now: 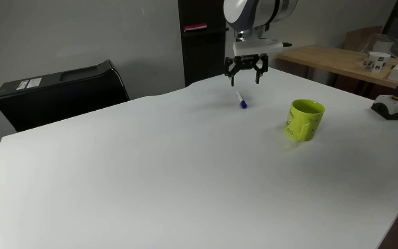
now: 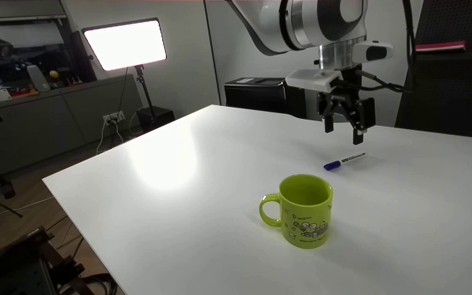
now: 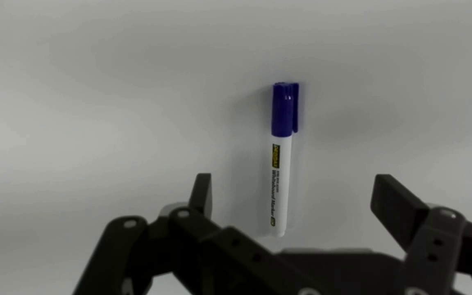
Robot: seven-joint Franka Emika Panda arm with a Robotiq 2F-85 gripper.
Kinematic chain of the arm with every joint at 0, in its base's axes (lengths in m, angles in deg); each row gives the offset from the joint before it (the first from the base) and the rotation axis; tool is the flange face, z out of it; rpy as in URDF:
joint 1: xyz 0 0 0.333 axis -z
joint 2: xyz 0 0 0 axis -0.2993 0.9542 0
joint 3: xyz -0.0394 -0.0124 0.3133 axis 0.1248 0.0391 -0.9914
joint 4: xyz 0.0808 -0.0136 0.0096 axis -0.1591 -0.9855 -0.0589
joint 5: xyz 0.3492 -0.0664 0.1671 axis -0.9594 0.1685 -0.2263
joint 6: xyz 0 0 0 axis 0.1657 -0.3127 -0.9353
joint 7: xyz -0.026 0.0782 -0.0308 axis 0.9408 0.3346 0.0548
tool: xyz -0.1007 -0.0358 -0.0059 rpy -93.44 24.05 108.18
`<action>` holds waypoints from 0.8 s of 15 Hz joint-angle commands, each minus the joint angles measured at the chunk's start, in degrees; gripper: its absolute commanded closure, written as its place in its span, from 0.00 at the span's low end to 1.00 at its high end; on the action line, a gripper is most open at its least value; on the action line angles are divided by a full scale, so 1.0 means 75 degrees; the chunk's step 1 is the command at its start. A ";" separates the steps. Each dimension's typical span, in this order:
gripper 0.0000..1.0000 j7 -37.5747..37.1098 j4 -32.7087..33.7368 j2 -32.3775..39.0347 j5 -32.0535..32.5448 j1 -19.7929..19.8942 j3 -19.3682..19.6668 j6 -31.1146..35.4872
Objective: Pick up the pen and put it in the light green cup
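The pen, a white marker with a blue cap, lies flat on the white table in both exterior views (image 1: 241,99) (image 2: 346,161). In the wrist view the pen (image 3: 281,164) points away from the gripper, cap end farthest, its white end between the fingers in the picture. My gripper (image 3: 291,192) is open and empty; it hovers above the table over the pen's white end, apart from it, in both exterior views (image 1: 245,83) (image 2: 342,135). The light green cup stands upright with its opening up in both exterior views (image 1: 302,122) (image 2: 305,213); it is out of the wrist view.
The white table (image 1: 150,173) bears the pen and cup. A grey box with a black button (image 1: 396,103) stands near the table's edge. A wooden table (image 1: 327,60) with white items stands behind. A black case (image 1: 60,90) stands beyond the far edge. A bright lamp panel (image 2: 125,45) reflects off the table.
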 commanded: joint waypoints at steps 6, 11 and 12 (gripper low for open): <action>0.00 0.0052 0.0038 0.0027 -0.0059 -0.0024 0.0032 -0.0019; 0.00 0.0136 0.0249 0.0376 -0.0098 0.0050 -0.0016 -0.0244; 0.00 0.0142 0.0303 0.0494 -0.0108 0.0062 -0.0020 -0.0302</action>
